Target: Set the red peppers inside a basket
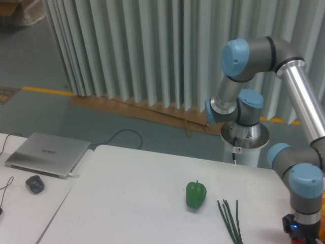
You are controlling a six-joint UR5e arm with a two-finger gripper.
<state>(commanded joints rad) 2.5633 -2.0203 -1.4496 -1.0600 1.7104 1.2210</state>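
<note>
Green pepper (196, 194) beside green stalks (230, 220) on white table (132, 198)

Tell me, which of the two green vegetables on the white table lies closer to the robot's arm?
The bunch of thin green stalks. It lies right of the rounded green pepper, nearer the arm's wrist at the right edge.

Tabletop (137, 198): plain white. Green pepper (195, 194): glossy, uniform green. Chive stalks (230, 219): dark green. Arm (299, 96): silver-grey tubes, light blue joint caps, black rings at the joints. Laptop (46, 153): silver-grey. Mouse (34, 183): dark grey. Curtain (152, 51): pale grey-blue, vertically pleated. Floor (45, 114): grey-green, marked with a yellow line (45, 91).
</note>
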